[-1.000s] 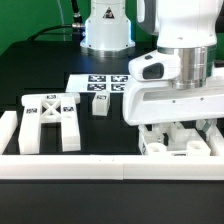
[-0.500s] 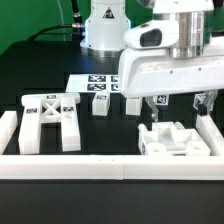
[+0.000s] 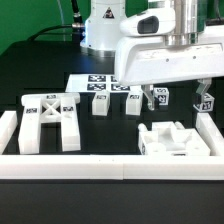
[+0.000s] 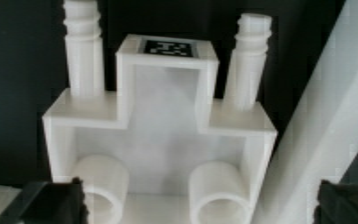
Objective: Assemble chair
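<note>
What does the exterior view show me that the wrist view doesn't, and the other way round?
Only the exterior view: the X-braced frame, the marker board, a small post, and the whole open tool. Only the wrist view: two ribbed pegs on the white blocky part, seen close from above. Both: that part, lying below the tool.

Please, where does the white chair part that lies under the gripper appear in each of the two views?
Exterior view: the chair part lies low on the exterior view's right, next to the front border rail.
Wrist view: the chair part fills the middle of the picture.
Shared landmark: the open gripper hovering above it; the wrist view shows its dark fingertips either side.
</note>
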Action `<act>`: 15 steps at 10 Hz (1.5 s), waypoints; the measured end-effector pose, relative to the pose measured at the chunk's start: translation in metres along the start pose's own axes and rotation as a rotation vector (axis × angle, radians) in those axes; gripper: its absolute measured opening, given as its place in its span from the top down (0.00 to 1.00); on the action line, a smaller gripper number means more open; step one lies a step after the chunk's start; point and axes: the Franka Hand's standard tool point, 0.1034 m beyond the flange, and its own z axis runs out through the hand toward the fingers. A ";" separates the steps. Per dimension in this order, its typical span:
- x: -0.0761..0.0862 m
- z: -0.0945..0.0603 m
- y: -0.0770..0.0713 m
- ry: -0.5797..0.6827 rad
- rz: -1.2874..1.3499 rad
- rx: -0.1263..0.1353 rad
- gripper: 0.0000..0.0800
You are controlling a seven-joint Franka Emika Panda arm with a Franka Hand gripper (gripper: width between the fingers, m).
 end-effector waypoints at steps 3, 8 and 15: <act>-0.031 0.000 0.023 -0.030 0.042 -0.018 0.19; -0.041 0.005 0.039 -0.031 0.062 -0.036 0.19; -0.099 0.007 0.047 -0.083 0.133 -0.033 0.19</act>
